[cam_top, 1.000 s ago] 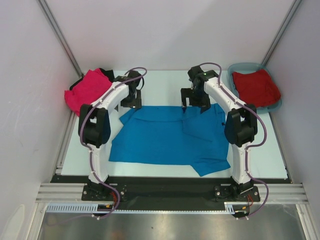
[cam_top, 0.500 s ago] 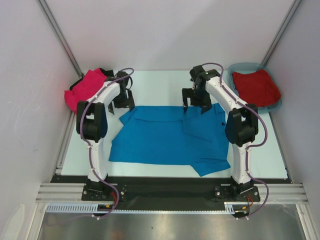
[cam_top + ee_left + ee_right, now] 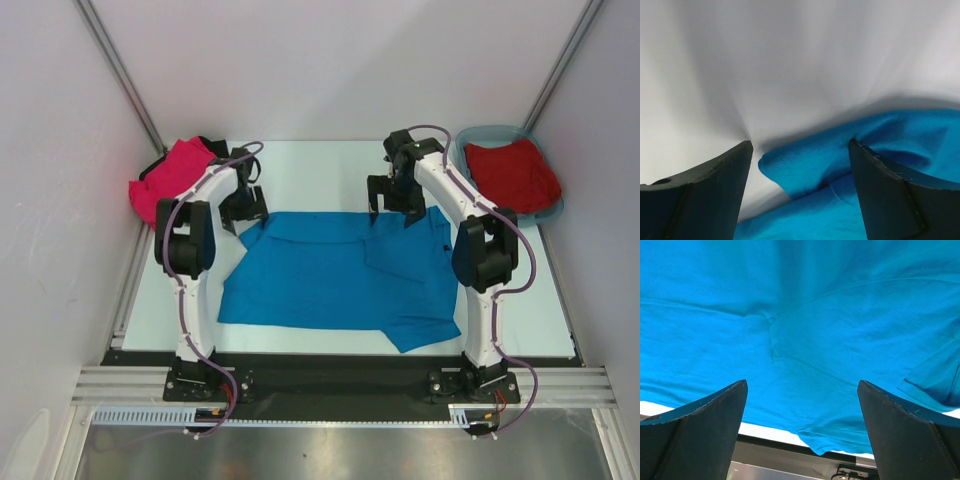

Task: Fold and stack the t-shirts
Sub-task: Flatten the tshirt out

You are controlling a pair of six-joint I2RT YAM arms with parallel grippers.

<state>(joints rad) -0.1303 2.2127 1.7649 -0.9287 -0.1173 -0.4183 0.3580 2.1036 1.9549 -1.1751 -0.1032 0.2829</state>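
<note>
one blue t-shirt (image 3: 330, 270) lies spread out flat on the table (image 3: 320, 170), with a flap doubled over on its right part and a corner poking out toward the near edge at its lower right.

left gripper (image 3: 245, 208) is at the shirt's far left corner, low over the cloth. jaws are spread; in the left wrist view a rumpled tip of the blue cloth sits in the gap between the fingers (image 3: 705, 195) and nothing is pinched.

right gripper (image 3: 392, 205) hangs over the shirt's far edge, right of its middle. jaws are spread wide; the right wrist view looks down on mostly blue cloth, fingers (image 3: 695, 430) clear of it.

pink t-shirt (image 3: 175, 175) is bunched up beyond the blue shirt's far left corner, near the left gripper, with a bit of black t-shirt (image 3: 208, 145) showing behind it.

red t-shirt (image 3: 512, 172) sits crumpled inside the teal tub (image 3: 470, 140), beyond the blue shirt's far right corner, well apart from it.
</note>
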